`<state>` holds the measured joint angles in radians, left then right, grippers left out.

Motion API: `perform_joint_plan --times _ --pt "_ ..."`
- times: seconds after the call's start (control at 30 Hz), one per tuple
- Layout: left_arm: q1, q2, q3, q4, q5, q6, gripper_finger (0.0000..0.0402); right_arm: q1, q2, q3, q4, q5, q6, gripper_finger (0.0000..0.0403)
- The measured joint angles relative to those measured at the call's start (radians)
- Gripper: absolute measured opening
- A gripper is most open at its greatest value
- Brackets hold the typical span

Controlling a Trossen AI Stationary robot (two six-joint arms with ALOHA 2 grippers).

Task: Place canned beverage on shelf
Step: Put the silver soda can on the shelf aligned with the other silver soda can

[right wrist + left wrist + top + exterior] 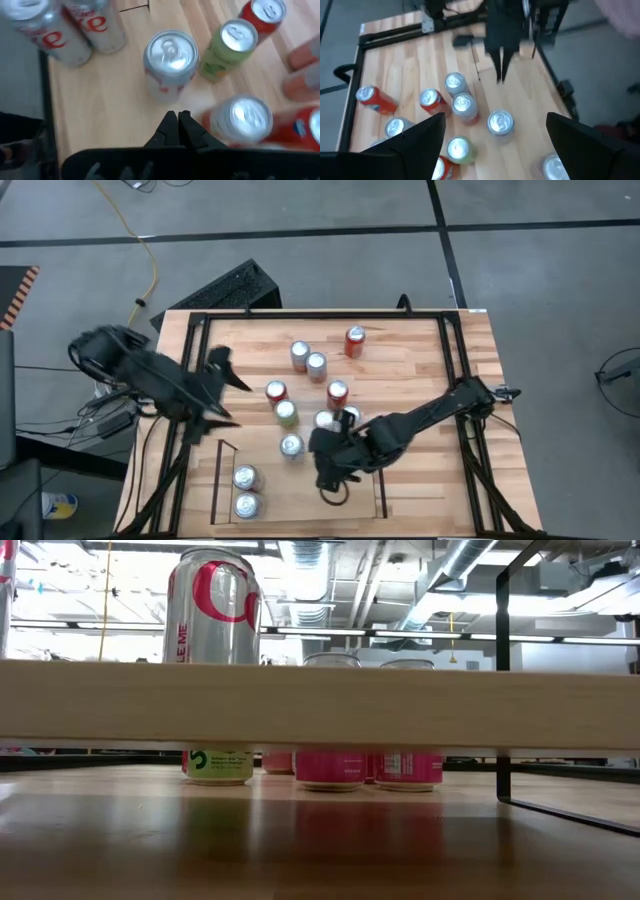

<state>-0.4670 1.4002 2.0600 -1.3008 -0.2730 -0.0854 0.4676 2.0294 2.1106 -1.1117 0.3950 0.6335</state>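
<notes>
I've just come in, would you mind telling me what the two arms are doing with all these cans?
Cans are being moved onto the shelf at the table's near edge; three silver cans already stand in it. The right gripper is shut and empty, hovering over the shelf floor beside a silver can. The left gripper hangs open at the table's left side, holding nothing. Roughly eight cans stand loose mid-table.
</notes>
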Motion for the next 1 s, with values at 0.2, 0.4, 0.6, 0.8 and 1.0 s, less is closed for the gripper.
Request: perform_joint_plan --times 0.2,0.4,0.6,0.8,1.0 --pt "0.022 0.089 -0.097 0.049 0.037 0.040 0.0332 0.082 -0.094 0.001 -0.124 0.089 0.125 0.0000" --pt "0.041 0.168 -0.179 0.106 0.045 0.006 0.0332 0.164 -0.141 0.003 -0.173 0.193 0.239 0.0000" --pt "0.043 0.222 -0.251 0.227 0.058 -0.067 0.0332 0.204 -0.145 0.003 -0.198 0.210 0.301 0.0000" --pt "0.053 0.224 -0.361 0.343 0.049 -0.220 0.0332 0.225 -0.144 0.001 -0.198 0.211 0.335 0.0000" --pt "0.064 0.224 -0.455 0.387 0.049 -0.274 0.0332 0.240 -0.144 0.001 -0.198 0.211 0.336 0.0000"
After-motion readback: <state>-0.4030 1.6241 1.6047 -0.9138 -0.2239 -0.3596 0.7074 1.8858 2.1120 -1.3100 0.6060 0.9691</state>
